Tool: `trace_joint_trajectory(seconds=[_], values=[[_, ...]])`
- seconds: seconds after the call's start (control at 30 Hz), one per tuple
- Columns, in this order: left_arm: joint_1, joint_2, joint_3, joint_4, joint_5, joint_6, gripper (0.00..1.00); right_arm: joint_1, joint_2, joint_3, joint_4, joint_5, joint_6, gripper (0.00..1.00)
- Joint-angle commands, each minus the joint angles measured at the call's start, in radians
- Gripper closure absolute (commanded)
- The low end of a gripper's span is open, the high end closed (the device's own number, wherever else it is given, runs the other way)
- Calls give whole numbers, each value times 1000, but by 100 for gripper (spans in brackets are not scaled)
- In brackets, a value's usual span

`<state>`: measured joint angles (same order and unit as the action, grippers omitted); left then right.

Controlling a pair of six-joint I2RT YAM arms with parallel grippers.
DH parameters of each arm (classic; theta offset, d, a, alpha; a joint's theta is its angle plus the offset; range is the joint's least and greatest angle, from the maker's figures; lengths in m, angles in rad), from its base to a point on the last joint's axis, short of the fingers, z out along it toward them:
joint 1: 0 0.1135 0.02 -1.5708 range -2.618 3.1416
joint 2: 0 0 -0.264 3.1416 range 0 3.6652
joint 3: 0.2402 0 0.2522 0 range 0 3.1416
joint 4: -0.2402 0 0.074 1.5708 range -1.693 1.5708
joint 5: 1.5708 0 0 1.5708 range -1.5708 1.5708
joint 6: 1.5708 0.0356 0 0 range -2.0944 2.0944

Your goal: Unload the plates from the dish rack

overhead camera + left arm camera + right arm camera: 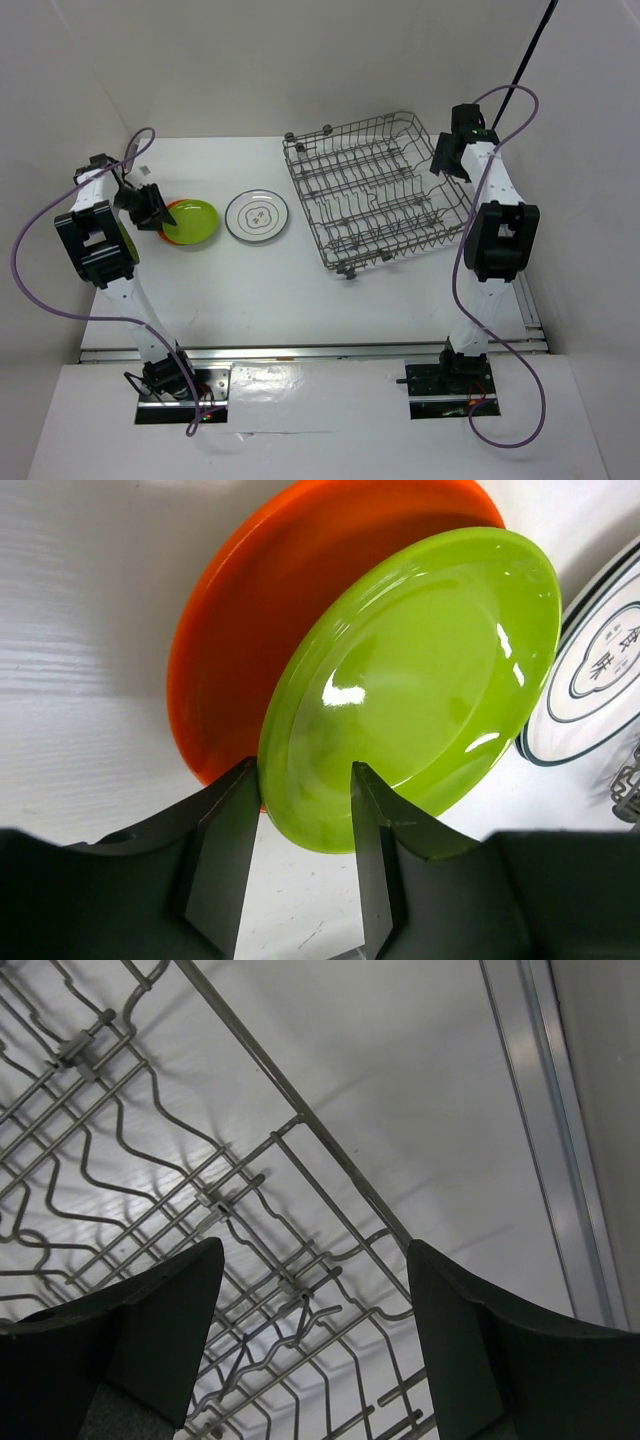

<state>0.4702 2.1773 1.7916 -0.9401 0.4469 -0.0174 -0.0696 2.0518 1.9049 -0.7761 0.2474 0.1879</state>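
- At the left side of the table [300,290], the left gripper [303,778] is found with its fingers spread, straddling the near rim of the green plate [420,670] without pinching it.
- The green plate is seen lying on the orange plate [250,610], offset toward the white plate [257,216] just beside it.
- The step in hand is judged to be the release of the green plate. The fingers are best drawn straight back, clear of the rim, so that the pair is not dragged or tipped.
- The right gripper [315,1252] is held spread over the right-hand edge of the dish rack [372,190], with nothing between its fingers.
- Counted: at least four plates on the table (two green, one partly hidden by the left arm, one orange, one white with a grey drawing); one dish rack, in which no plate is seen; two grippers.
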Motion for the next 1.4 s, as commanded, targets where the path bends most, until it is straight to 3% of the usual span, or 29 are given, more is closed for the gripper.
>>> trace_joint_trajectory(seconds=[0.0, 0.1, 0.47, 0.57, 0.63, 0.77, 0.93, 1.23, 1.37], values=[[5, -19, 61, -16, -36, -16, 46, -6, -32, -35, -2, 61, -10, 19], [5, -19, 74, -16, -62, -16, 44, -18, -32, -35, -2, 72, -31, 15], [5, -30, 103, -34, -82, -16, 40, -36, 7, -139, 67, 50, -63, 15], [5, -39, 84, -23, -60, -7, 40, -55, 16, -161, 93, 12, -76, 21], [5, -50, 84, -23, -60, -7, 39, -55, 16, -161, 83, -10, -51, 37], [5, -69, 84, -23, -8, -16, 37, -64, -27, -219, 110, -20, -16, 55], [5, -90, 94, -23, 4, -16, 37, -64, -96, -264, 129, -20, -5, 61], [-4, -99, 103, -23, 13, -26, 36, -64, -168, -336, 129, -42, 19, 62], [-4, -99, 103, -23, 22, -26, 36, -64, -177, -336, 112, -63, 41, 70]])
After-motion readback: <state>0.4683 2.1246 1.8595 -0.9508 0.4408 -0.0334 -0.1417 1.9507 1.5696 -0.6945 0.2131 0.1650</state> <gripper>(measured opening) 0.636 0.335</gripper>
